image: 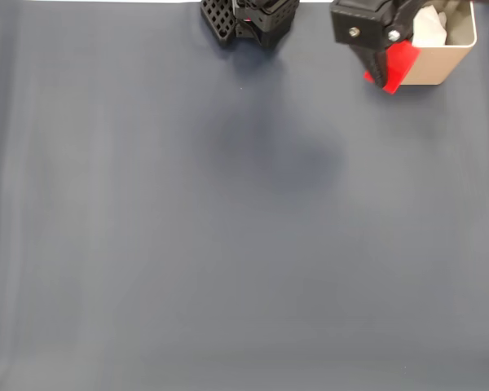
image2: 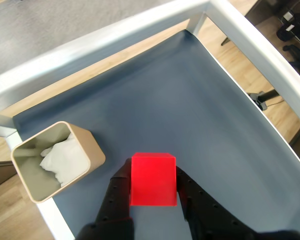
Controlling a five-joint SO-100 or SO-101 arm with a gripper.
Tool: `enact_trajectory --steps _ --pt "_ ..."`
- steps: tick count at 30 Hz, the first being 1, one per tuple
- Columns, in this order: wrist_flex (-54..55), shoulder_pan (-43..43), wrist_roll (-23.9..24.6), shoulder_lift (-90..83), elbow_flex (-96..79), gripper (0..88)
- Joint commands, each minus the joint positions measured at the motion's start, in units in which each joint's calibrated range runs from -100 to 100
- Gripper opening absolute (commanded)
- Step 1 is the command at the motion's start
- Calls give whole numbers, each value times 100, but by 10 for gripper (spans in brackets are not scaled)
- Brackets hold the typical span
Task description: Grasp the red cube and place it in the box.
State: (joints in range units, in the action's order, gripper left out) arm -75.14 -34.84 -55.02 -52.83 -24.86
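Red cube [image2: 153, 179] pinched between the two black fingers [image2: 116, 197] of the gripper [image2: 152, 187], jaws clenched on its left and right faces in the wrist view, top face and front face bright and matte, lifted clear of the mat. In the fixed view, same red cube [image: 399, 63] at the top right, partly hidden behind the black gripper [image: 383, 69], overlapping the lower left corner of the box [image: 448, 61]. Box [image2: 92, 152] in the wrist view to the left of the cube and apart from it, tan outside with rounded corners, pale inside, something white and crumpled [image2: 62, 157] lying in it. White lump [image: 430, 28] also seen inside the box from the fixed view. Beneath everything a dark blue-grey mat [image: 228, 244], smooth with faint lengthwise creases and a soft shadow near the upper middle. Black perforated fingers of a second gripper at the top edge of the fixed view, left of the gripper. Around the mat in the wrist view, a silver metal frame [image2: 115, 32] along two sides, meeting at a corner post; beyond it light wooden flooring [image2: 285, 120], a grey carpet [image2: 65, 20] at the upper left, and dark chair legs [image2: 292, 27] at the upper right
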Motion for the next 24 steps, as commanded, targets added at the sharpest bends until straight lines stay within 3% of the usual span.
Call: enact_trajectory --steps 1,24 --pt "-24 -332 -73 -139 317 1" --pt "26 -1965 -249 -87 326 1"
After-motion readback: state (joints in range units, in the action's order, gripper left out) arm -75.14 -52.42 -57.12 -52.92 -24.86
